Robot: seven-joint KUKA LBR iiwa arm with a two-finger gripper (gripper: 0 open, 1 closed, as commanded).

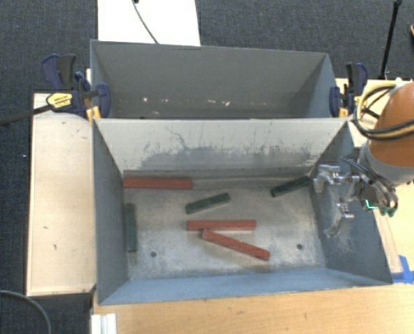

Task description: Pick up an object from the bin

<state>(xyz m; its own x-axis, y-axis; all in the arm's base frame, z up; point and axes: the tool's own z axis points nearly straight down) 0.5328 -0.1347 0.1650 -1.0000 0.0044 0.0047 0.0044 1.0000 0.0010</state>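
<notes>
My gripper [334,207] hangs over the bin's right sloping wall, open, with nothing between its fingers. Nearest to it is a short dark green bar [290,186], lying tilted at the back right of the floor, just left of the gripper. Further left, a second green bar [207,202] lies at a slant near the middle. Below that one, a red bar [220,224] lies flat, and another red bar [236,245] slants down to the right, touching it.
A long red bar [157,182] lies along the foot of the back wall at the left. A dark green bar [131,227] lies lengthwise against the left wall. The arm's orange cover sits above the bin's right rim.
</notes>
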